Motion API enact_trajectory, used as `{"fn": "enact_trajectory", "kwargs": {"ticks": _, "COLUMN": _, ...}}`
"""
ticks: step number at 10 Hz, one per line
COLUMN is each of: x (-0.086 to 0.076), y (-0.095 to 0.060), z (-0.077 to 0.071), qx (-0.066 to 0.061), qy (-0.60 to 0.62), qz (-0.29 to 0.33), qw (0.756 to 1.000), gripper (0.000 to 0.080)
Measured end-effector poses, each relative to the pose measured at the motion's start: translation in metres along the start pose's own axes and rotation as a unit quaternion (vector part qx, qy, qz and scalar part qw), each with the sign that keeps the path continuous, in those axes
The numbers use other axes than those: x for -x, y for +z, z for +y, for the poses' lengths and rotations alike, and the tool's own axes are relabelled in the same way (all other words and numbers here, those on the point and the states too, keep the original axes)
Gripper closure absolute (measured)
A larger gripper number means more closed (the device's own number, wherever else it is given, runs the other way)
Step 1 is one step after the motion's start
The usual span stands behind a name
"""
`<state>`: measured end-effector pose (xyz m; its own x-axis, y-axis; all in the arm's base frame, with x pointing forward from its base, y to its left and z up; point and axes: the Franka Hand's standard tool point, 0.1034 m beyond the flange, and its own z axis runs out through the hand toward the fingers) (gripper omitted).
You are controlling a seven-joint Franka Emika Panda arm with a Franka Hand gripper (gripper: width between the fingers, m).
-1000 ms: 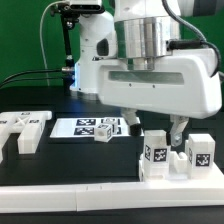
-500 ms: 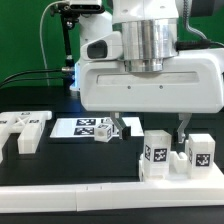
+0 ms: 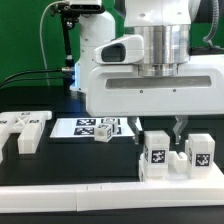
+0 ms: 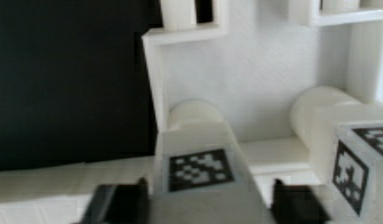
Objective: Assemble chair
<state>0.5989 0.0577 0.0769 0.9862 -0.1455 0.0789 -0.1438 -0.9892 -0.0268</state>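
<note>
Against half a second ago, the jaws are drawing together: in the exterior view the fingers [image 3: 133,124] are standing closer to one another, and the arm's white head is sitting a little further toward the exterior view's right. The jaws are straddling the upright tagged block [image 3: 155,156], a chair part standing near the front of the bench [image 3: 60,165] toward the exterior view's right. In the wrist view this block [image 4: 202,150] is sitting between the dark fingertips [image 4: 113,200] with a gap showing on either side, so the jaws are standing partly open and holding nothing yet. In my judgement a grasp on this block is getting under way, opening the next joining step. The block is showing as white, matte, hard-looking plastic with a narrowed top and a black-and-white square tag on its face; it is appearing to stand on a flat white panel [image 4: 241,70]. Its neighbour [image 3: 200,152] is standing just beside it, just as angular in body and also tagged. Further flat white pieces [image 3: 25,130] are lying well apart toward the exterior view's left. A small tagged cube [image 3: 103,135] is resting on the thin printed marker board [image 3: 78,127].
</note>
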Motion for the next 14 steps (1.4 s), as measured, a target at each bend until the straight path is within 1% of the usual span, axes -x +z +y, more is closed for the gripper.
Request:
{"fn": "enact_trajectory", "kwargs": {"ticks": 2, "x": 0.0, "y": 0.0, "z": -0.001, "qx": -0.001, "qy": 0.063, "qz": 0.0, "qw": 0.998, "gripper": 0.0516}}
{"fn": "enact_trajectory", "kwargs": {"ticks": 3, "x": 0.0, "y": 0.001, "z": -0.002, "qx": -0.002, "qy": 0.128, "qz": 0.0, "qw": 0.992, "gripper": 0.0516}}
{"fn": "enact_trajectory", "kwargs": {"ticks": 4, "x": -0.001, "y": 0.001, "z": -0.004, "qx": -0.001, "qy": 0.221, "qz": -0.001, "qw": 0.975, "gripper": 0.0516}}
{"fn": "enact_trajectory", "kwargs": {"ticks": 5, "x": -0.003, "y": 0.001, "z": -0.006, "qx": 0.0, "qy": 0.309, "qz": -0.003, "qw": 0.951, "gripper": 0.0516}}
{"fn": "enact_trajectory", "kwargs": {"ticks": 7, "x": -0.005, "y": 0.001, "z": -0.008, "qx": -0.013, "qy": 0.487, "qz": -0.008, "qw": 0.873, "gripper": 0.0515}}
{"fn": "enact_trajectory", "kwargs": {"ticks": 8, "x": -0.005, "y": 0.001, "z": -0.012, "qx": -0.012, "qy": 0.54, "qz": -0.009, "qw": 0.842, "gripper": 0.0515}}
{"fn": "enact_trajectory", "kwargs": {"ticks": 9, "x": -0.005, "y": 0.001, "z": -0.013, "qx": -0.012, "qy": 0.564, "qz": -0.009, "qw": 0.826, "gripper": 0.0515}}
{"fn": "enact_trajectory", "kwargs": {"ticks": 10, "x": -0.005, "y": 0.001, "z": -0.013, "qx": -0.013, "qy": 0.568, "qz": -0.009, "qw": 0.823, "gripper": 0.0445}}
{"fn": "enact_trajectory", "kwargs": {"ticks": 11, "x": -0.005, "y": 0.001, "z": -0.013, "qx": -0.013, "qy": 0.56, "qz": -0.009, "qw": 0.828, "gripper": 0.031}}
{"fn": "enact_trajectory", "kwargs": {"ticks": 12, "x": -0.005, "y": 0.001, "z": -0.013, "qx": -0.012, "qy": 0.541, "qz": -0.009, "qw": 0.841, "gripper": 0.031}}
{"fn": "enact_trajectory", "kwargs": {"ticks": 13, "x": -0.005, "y": 0.0, "z": -0.011, "qx": -0.008, "qy": 0.446, "qz": -0.009, "qw": 0.895, "gripper": 0.0181}}
{"fn": "enact_trajectory", "kwargs": {"ticks": 14, "x": -0.007, "y": -0.001, "z": -0.004, "qx": -0.011, "qy": 0.333, "qz": -0.008, "qw": 0.943, "gripper": 0.0159}}
